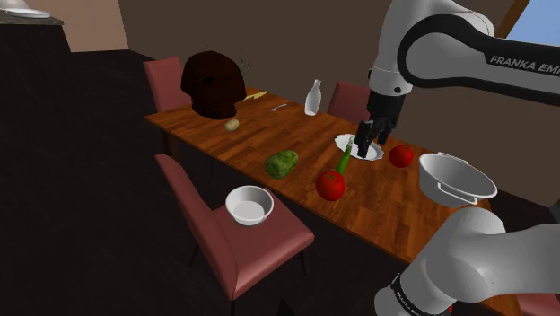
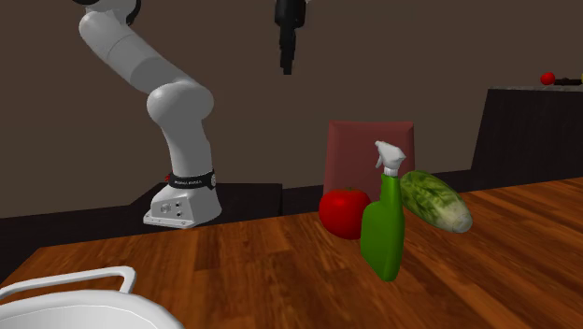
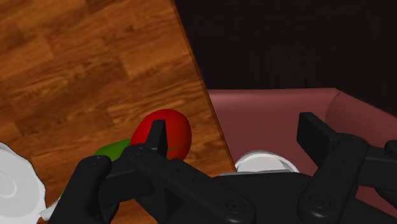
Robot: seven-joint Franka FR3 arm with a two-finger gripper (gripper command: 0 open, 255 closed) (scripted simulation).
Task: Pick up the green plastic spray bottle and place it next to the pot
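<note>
Approach phase of the pick. The all-black two-finger gripper [image 1: 371, 136] hangs above the brown wood-plank table [image 1: 269, 135], its fingers spread apart and grasping nothing; in the wrist view the two fingertips [image 3: 156, 135] stand wide of each other with only table edge, chair seat, part of the red fruit and the rim of a white dish between them. The green plastic spray bottle with a white trigger head [image 2: 383, 234] stands upright on the table, untouched, just beside a red round fruit [image 2: 344, 212] and in front of a pale green head of lettuce [image 2: 436, 200]. In the shoulder view the bottle [image 1: 345, 162] sits below and slightly to that view's left of the gripper, next to a white dish [image 1: 342, 141]. In the wrist view its green body [image 3: 114, 150] lies outside the left fingertip rather than between the fingers, so the hand appears not yet centred over it. The grey two-handled pot [image 1: 446, 188], the destination, rests on the table toward the shoulder view's right, well apart from the bottle, with a second red fruit [image 1: 400, 155] between them. The next move calls for a lateral shift to bring the bottle between the open fingers, a descent to the body below the trigger head, and a closing grasp. The neighbouring fruit leaves little clearance for one finger.
</note>
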